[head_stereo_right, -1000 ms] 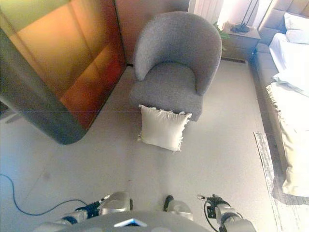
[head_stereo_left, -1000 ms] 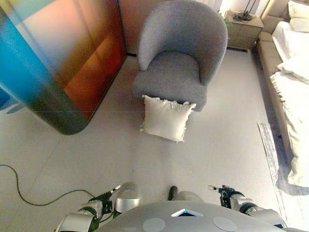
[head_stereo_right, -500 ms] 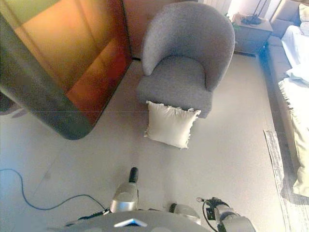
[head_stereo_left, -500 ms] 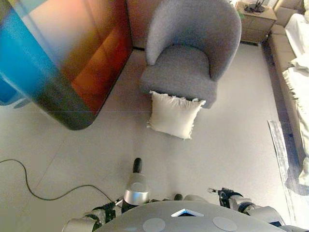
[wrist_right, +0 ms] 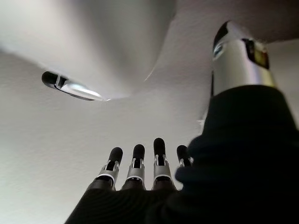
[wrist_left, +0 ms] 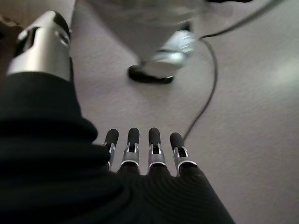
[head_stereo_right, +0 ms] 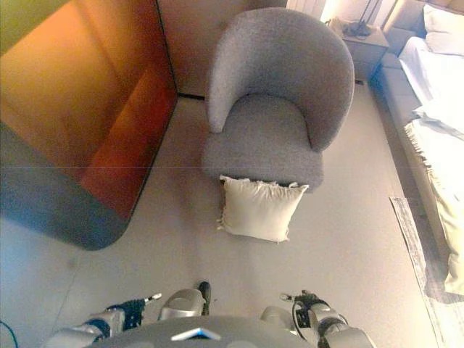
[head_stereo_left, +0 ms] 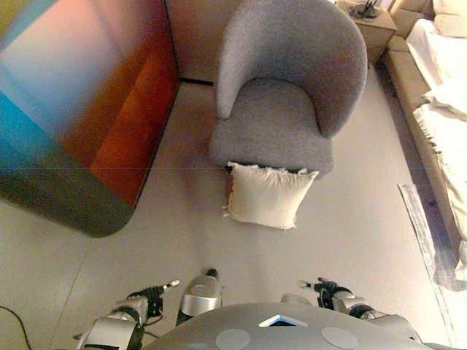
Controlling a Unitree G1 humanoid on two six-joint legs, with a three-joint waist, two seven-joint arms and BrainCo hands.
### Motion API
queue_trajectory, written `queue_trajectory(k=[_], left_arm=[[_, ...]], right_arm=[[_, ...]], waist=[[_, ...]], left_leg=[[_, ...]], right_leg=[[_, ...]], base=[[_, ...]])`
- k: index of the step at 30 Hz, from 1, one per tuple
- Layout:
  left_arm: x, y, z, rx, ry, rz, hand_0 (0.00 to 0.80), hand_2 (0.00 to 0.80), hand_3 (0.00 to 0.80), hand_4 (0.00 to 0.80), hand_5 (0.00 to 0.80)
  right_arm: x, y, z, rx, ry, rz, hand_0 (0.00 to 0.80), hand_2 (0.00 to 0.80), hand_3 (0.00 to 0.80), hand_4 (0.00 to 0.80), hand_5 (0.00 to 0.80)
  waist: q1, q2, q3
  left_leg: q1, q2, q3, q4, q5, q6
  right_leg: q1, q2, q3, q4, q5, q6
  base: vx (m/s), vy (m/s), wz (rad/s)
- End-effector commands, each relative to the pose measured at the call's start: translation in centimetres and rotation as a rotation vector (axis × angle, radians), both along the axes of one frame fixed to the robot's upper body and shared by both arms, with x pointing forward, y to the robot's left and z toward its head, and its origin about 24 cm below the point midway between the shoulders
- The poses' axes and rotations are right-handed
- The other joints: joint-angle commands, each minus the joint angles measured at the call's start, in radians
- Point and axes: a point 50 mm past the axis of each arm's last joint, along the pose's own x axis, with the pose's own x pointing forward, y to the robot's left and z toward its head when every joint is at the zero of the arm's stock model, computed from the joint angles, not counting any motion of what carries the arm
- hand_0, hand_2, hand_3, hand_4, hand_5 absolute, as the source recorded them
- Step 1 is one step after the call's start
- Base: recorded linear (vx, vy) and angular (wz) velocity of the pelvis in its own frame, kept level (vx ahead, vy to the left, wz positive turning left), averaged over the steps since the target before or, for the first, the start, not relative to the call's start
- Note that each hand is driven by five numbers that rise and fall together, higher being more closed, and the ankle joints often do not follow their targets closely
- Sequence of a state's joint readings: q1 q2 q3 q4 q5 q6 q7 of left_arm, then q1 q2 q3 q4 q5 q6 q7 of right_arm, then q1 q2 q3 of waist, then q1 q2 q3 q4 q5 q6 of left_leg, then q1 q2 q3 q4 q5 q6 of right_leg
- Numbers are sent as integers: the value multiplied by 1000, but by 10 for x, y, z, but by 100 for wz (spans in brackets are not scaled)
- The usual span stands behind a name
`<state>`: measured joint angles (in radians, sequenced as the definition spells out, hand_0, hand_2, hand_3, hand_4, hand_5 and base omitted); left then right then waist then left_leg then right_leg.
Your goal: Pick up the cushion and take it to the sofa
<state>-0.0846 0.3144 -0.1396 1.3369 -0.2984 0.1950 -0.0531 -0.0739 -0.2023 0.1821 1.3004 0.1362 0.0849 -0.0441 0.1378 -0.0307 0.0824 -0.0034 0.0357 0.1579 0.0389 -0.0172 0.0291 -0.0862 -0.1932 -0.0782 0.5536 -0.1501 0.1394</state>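
Observation:
A cream cushion (head_stereo_left: 266, 195) with a frilled top edge stands on the floor, leaning against the front of a grey armchair (head_stereo_left: 281, 95). It also shows in the right eye view (head_stereo_right: 259, 208). My left hand (wrist_left: 133, 144) hangs low at my side over the floor, fingers straight and empty. My right hand (wrist_right: 138, 163) hangs low at my other side, fingers straight and empty. Both hands are well short of the cushion, with bare floor between.
A large glossy orange and blue cabinet (head_stereo_left: 80, 109) with a rounded corner stands at the left. A beige sofa or bed with white covers (head_stereo_left: 438, 87) runs along the right, with a grey rug strip (head_stereo_left: 427, 226) beside it. A small side table (head_stereo_left: 372, 22) stands at the back right.
The whole picture has shifted: the camera has moved. The cushion and the armchair keep their places against each other. Both hands stay low and empty.

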Motion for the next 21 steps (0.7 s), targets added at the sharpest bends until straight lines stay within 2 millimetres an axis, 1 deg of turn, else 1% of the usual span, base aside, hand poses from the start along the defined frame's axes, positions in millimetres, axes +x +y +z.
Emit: queue_trajectory(k=[1,2,3,5,7,9,11,12,13,14,15,18,19,20,21], left_arm=[[9,-9,-1,-10,16,23,0,0,0,0,0],[9,-11,-1,-12,20,21,0,0,0,0,0],[7,-12,-2,-13,24,22,0,0,0,0,0],[1,-15,-4,-15,33,25,0,0,0,0,0],[-6,-17,-6,-14,40,27,0,0,0,0,0],[-13,-20,-8,-8,46,37,0,0,0,0,0],[-20,-21,-9,-3,61,35,0,0,0,0,0],[-23,-21,-10,-1,68,32,0,0,0,0,0],[-26,-20,-10,0,75,32,0,0,0,0,0],[-28,-20,-10,3,84,33,0,0,0,0,0],[-31,-21,-11,3,89,38,0,0,0,0,0],[-37,-23,-12,-3,102,53,0,0,0,0,0],[-39,-23,-12,-5,106,46,0,0,0,0,0],[-41,-22,-12,-11,110,34,0,0,0,0,0],[-41,-22,-12,-16,105,24,0,0,0,0,0]], right_arm=[[17,-15,8,-47,-81,-8,0,0,0,0,0],[20,-15,9,-45,-96,-28,0,0,0,0,0],[21,-16,10,-47,-107,-42,0,0,0,0,0],[20,-18,10,-51,-117,-49,0,0,0,0,0],[17,-20,10,-60,-115,-45,0,0,0,0,0],[10,-23,8,-63,-95,-45,0,0,0,0,0],[0,-24,6,-62,-74,-44,0,0,0,0,0],[-4,-24,5,-62,-69,-46,0,0,0,0,0],[-7,-24,5,-60,-65,-46,0,0,0,0,0],[-11,-23,4,-58,-58,-46,0,0,0,0,0],[-12,-24,3,-58,-53,-42,0,0,0,0,0],[-14,-25,3,-60,-38,-9,0,0,0,0,0],[-13,-26,4,-63,-36,-7,0,0,0,0,0],[-11,-27,5,-63,-40,-12,0,0,0,0,0],[-8,-28,5,-62,-46,-17,0,0,0,0,0]], waist=[[-42,23,30],[-57,19,37],[-72,15,43],[-101,3,45],[-127,-10,42],[-152,-11,37],[-166,-10,31],[-169,-10,28],[-172,-12,25],[-172,-14,19],[-173,-16,13],[-176,-23,2],[-177,-19,-2],[-173,-14,-5],[-167,-10,-6]], left_leg=[[-51,-22,-50,-9,22,13],[-22,-28,-50,-13,9,6],[7,-33,-49,-19,-7,2],[63,-51,-49,-31,-43,-4],[113,-71,-69,-42,-81,-6],[165,-79,-114,-51,-118,-5],[212,-74,-157,-51,-152,-8],[231,-70,-172,-50,-167,-8],[248,-66,-182,-47,-183,-8],[261,-57,-186,-42,-196,-9],[271,-51,-192,-34,-207,-16],[285,-35,-210,20,-245,-34],[287,-17,-222,47,-224,-48],[276,1,-223,79,-178,-67],[249,16,-225,132,-117,-83]], right_leg=[[15,66,-91,-209,65,-33],[-13,59,-112,-260,89,-34],[-30,52,-124,-301,113,-32],[-59,32,-131,-398,179,-18],[-85,9,-119,-478,257,4],[-106,-7,-97,-543,312,19],[-122,-19,-82,-564,332,23],[-124,-22,-78,-561,336,23],[-123,-24,-78,-553,338,22],[-115,-24,-88,-557,324,21],[-105,-24,-91,-554,329,19],[-97,-18,-74,-515,323,3],[-100,-3,-69,-483,301,-12],[-90,12,-77,-472,282,-29],[-70,27,-83,-472,264,-46]], base=[[240,-32,-30],[250,-38,-14],[275,-41,-3],[347,-41,4],[415,-63,8],[483,-112,21],[501,-170,50],[487,-209,55],[448,-224,44],[429,-235,34],[411,-246,33],[391,-239,22],[332,-215,19],[319,-232,31],[279,-236,38]])
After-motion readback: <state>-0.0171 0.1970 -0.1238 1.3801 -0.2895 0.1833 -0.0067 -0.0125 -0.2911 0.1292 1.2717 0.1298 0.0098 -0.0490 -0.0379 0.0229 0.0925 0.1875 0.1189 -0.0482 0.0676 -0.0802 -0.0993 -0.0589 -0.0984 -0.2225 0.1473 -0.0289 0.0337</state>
